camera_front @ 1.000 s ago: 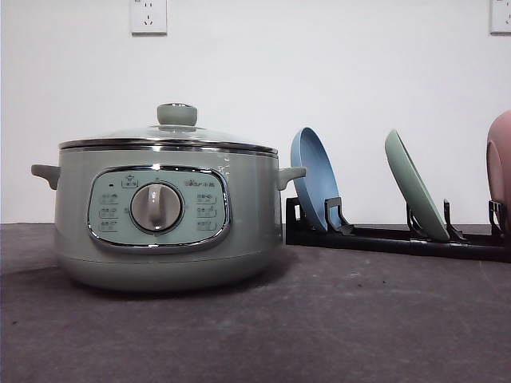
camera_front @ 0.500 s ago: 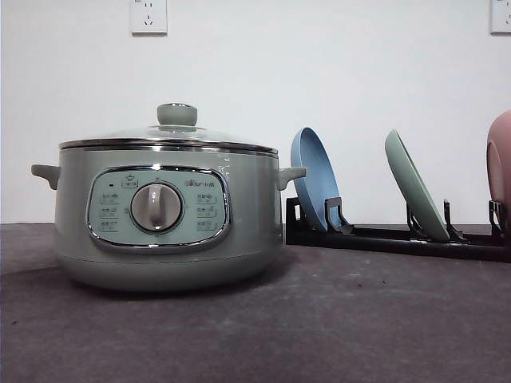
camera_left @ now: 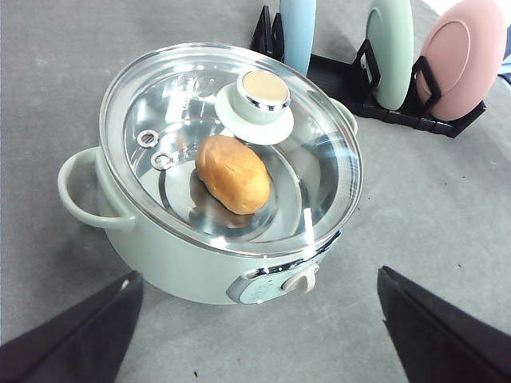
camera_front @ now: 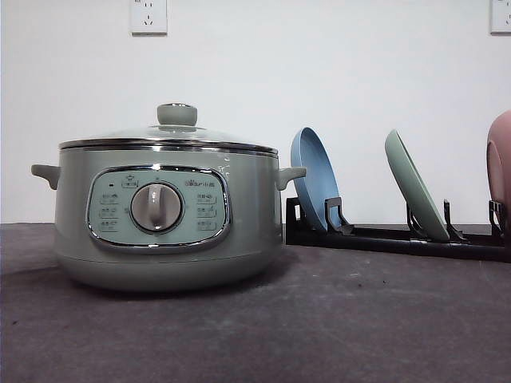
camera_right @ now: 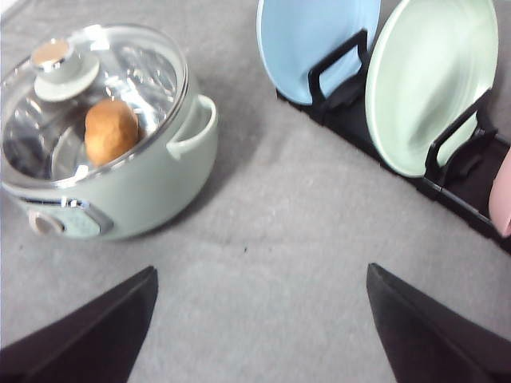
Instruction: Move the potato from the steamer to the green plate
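Steamer (camera_front: 164,215): it is sitting upright on the grey table surface (camera_front: 359,319), left of centre in the front view, control panel and silver dial (camera_front: 156,207) facing the camera. One side handle is projecting at each side.

Lid (camera_left: 231,144): the glass lid is resting closed on the steamer rim, its knob (camera_left: 259,100) pointing up. Two small vent holes are showing near one edge in the left wrist view.

Potato (camera_left: 233,173): it is lying on its side inside the steamer, visible through the glass, resting on the shiny metal insert just beside the knob. In the right wrist view it (camera_right: 111,130) is sitting under the lid on the side toward the near handle.

Dish rack (camera_front: 391,238): a black rack is standing on the table to the right of the steamer, near its right handle, not touching it.

Blue plate (camera_front: 313,179): it is standing on edge in the rack slot nearest the steamer, leaning back.

Green plate (camera_front: 415,185): it is standing on edge in the next slot, leaning the same way, well apart from the steamer. The right wrist view is showing its inner face (camera_right: 427,80) held by a black bracket.

Pink plate (camera_front: 500,169): it is standing at the far right of the rack, cut by the frame edge.

Left gripper (camera_left: 255,335): its two dark fingers are spread wide apart, grasping nothing, hanging above the table on the panel side of the steamer.

Right gripper (camera_right: 259,327): its fingers are likewise spread wide and unloaded, hanging over bare table between the steamer and the rack.
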